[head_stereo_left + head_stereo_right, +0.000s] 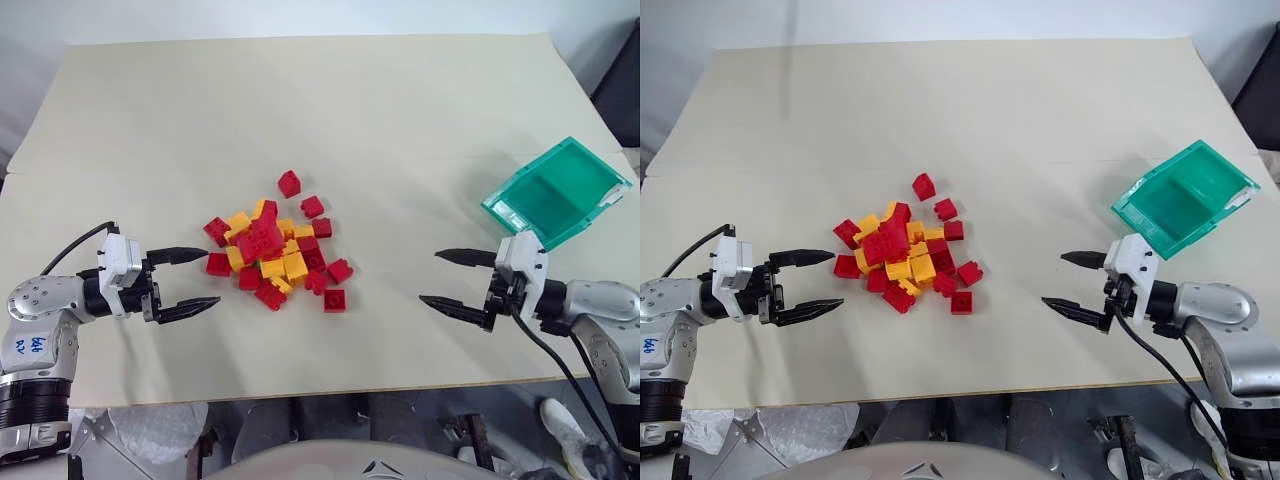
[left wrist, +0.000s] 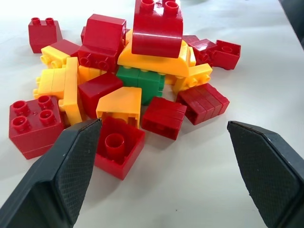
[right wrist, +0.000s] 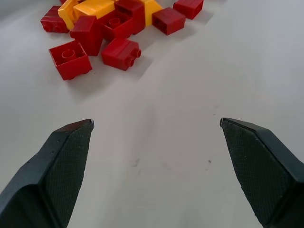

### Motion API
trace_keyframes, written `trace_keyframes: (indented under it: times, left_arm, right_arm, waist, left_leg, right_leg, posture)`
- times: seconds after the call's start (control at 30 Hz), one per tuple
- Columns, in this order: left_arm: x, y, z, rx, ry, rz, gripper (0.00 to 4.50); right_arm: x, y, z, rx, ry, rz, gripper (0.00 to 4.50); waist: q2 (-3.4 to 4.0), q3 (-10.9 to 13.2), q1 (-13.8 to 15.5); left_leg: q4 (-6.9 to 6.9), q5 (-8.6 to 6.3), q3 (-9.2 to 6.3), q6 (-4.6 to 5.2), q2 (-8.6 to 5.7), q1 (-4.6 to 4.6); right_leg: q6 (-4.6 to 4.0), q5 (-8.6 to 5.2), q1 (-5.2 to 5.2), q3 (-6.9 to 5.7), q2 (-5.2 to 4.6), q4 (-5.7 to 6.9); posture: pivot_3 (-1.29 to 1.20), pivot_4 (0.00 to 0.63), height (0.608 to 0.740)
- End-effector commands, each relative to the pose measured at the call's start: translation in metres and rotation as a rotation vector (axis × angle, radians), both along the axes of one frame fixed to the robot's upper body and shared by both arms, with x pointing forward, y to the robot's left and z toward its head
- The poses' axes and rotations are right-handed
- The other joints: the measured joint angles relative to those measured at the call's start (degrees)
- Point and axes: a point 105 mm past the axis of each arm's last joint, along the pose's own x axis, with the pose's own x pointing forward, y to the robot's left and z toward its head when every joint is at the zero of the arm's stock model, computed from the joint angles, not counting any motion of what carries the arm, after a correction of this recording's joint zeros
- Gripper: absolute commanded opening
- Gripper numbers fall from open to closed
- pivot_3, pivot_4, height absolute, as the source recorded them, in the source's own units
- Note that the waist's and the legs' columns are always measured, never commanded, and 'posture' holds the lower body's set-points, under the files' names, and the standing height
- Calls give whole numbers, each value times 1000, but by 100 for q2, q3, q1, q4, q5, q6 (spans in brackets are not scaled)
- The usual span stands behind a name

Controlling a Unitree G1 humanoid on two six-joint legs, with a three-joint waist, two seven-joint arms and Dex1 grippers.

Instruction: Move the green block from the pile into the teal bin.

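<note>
The pile [image 1: 275, 255] of red and yellow studded bricks lies mid-table. The green block [image 2: 141, 81] sits low in the heap on the side facing my left gripper, tucked under a yellow brick and a curved red one. My left gripper [image 1: 211, 276] hovers just left of the pile, open and empty, pointing at it. Over bare table to the right of the pile, my right gripper [image 1: 429, 276] is also open and empty. Behind the right gripper, near the table's right edge, stands the teal bin [image 1: 560, 195], tilted, with nothing in it.
A single red brick [image 1: 289, 183] lies apart behind the pile, and another [image 1: 335, 299] at its front right. The table's front edge [image 1: 300, 392] runs close below both grippers. A dark object [image 1: 620, 80] stands off the far right corner.
</note>
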Motion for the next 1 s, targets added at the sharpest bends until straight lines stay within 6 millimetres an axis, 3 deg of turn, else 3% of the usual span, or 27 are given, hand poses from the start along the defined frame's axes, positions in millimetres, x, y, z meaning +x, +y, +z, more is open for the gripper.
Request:
trace_keyframes:
  times: [0.03, 0.27, 0.37, 0.47, 0.6, 0.87, 1.0]
  left_arm:
    - [1, -6, 10, -3, -38, -24, 4500]
    - [17, -5, 16, 15, -22, 91, 4500]
    - [4, -13, 20, 10, -57, -60, 4500]
    - [1, -19, 25, -24, -74, -84, 3621]
    - [-16, -39, 22, -14, -44, -246, 2477]
    - [-24, -63, 21, -27, 25, -403, 21]
    - [13, -79, 8, -27, -16, -355, 21]
  right_arm:
    - [1, 0, 8, 4, -33, 3, 4470]
    - [2, 1, 8, 8, -35, 1, 4470]
    - [5, 2, 8, 9, -40, -2, 4470]
    - [6, 3, 9, 14, -46, -3, 4500]
    - [7, 7, 10, 30, -55, -4, 4500]
    - [8, 13, 8, 55, -67, -9, 4500]
    - [8, 18, 4, 71, -69, -17, 4500]
  waist:
    - [0, 0, 0]
    - [-1, 0, 10]
    - [-1, 0, -2]
    - [-1, 0, -6]
    - [-1, 0, 1]
    - [0, 0, 3]
    - [0, 0, 84]
  left_leg:
    - [0, 0, 0, 0, 0, 0]
    - [7, 0, 0, 1, -2, 0]
    - [6, 0, 2, 1, -3, 1]
    - [6, 1, 5, 0, -1, 1]
    - [8, 1, 6, -1, -2, 1]
    - [15, 1, 5, -1, -4, 1]
    - [22, 5, 3, 3, -9, 2]
  right_leg:
    - [0, 0, 0, 0, 0, 0]
    - [1, 0, 1, 2, 0, 5]
    - [1, 0, 0, 3, 1, 6]
    - [1, 0, 0, 4, 4, 6]
    - [1, 0, 0, 6, 3, 7]
    - [1, 0, 1, 7, 5, 13]
    - [2, 1, 6, 6, 3, 17]
  posture:
    - [0, 150, 740]
    - [0, 150, 740]
    - [0, 150, 740]
    - [0, 150, 740]
    - [0, 150, 740]
    - [0, 150, 740]
    - [0, 150, 740]
